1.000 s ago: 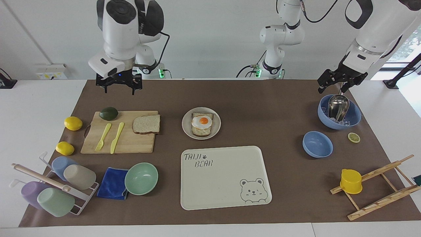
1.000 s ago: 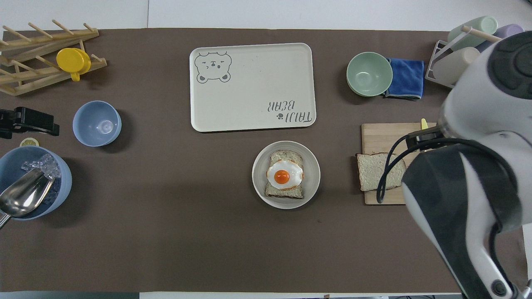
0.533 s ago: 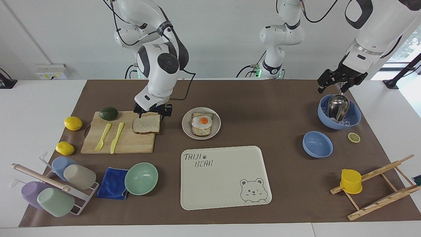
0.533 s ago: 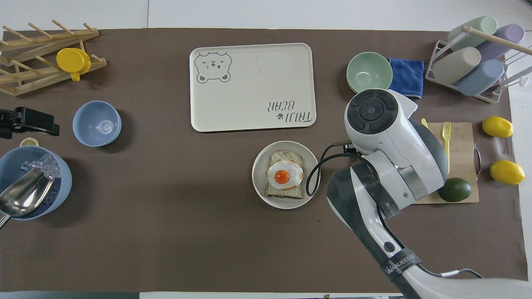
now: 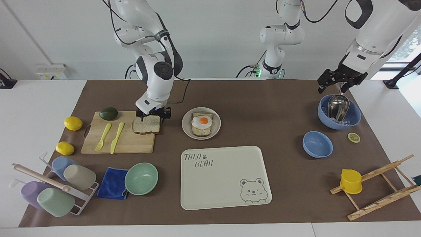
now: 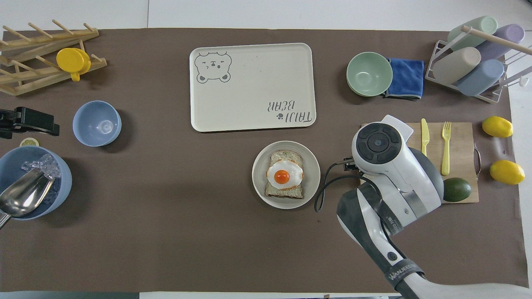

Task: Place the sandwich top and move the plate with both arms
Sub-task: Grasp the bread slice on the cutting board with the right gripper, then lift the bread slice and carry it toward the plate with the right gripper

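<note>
Lemons (image 5: 73, 123) lie toward the right arm's end; beside them a board (image 5: 131, 141) carries an avocado (image 5: 109, 113), fork (image 5: 103, 136), knife (image 5: 117, 137) and the bread (image 5: 146, 124); the right gripper (image 5: 153, 115) sits low at the bread's robot-side edge, fingers spread, perhaps touching; next, the plate (image 5: 185, 128) holds egg toast (image 5: 202, 124), a tray (image 5: 223, 184) farther out; the left gripper (image 5: 340, 84) waits, spread, over a scoop (image 5: 338, 107) in a blue bowl (image 5: 353, 120).

The right arm (image 6: 390, 174) covers the near corner of the cutting board (image 6: 459, 137), hiding its own fingers. The plate (image 6: 258, 182) carries egg-topped toast (image 6: 284, 174) beside it.
</note>
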{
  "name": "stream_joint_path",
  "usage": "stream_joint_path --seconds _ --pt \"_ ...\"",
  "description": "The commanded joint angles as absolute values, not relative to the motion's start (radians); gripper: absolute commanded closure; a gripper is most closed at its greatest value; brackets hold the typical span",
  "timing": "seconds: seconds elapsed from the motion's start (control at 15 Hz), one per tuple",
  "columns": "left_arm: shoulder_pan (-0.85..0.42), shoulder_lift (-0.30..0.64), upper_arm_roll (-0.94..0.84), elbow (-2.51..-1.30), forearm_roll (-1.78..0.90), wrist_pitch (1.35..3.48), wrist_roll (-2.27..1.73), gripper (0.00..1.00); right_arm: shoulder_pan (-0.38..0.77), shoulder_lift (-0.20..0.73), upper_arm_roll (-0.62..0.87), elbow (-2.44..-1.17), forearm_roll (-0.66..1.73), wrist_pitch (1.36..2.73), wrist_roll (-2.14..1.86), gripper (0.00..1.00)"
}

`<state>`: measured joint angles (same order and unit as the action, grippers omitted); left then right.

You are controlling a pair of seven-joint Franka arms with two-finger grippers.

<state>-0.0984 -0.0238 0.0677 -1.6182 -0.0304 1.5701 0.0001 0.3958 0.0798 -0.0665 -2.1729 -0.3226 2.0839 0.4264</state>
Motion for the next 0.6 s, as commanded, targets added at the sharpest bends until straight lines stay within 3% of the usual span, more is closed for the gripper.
stream_joint_path --seconds 0.0,0.53 --pt "-0.095 -0.035 0.063 -1.620 -0.012 1.555 0.000 0.00 0.376 0.064 -0.060 -2.229 -0.291 2.149 0.434 0.00" --pt "-0.095 -0.035 0.063 -1.620 -0.012 1.555 0.000 0.00 0.374 0.075 -0.058 -2.284 -0.290 2.207 0.430 0.00"
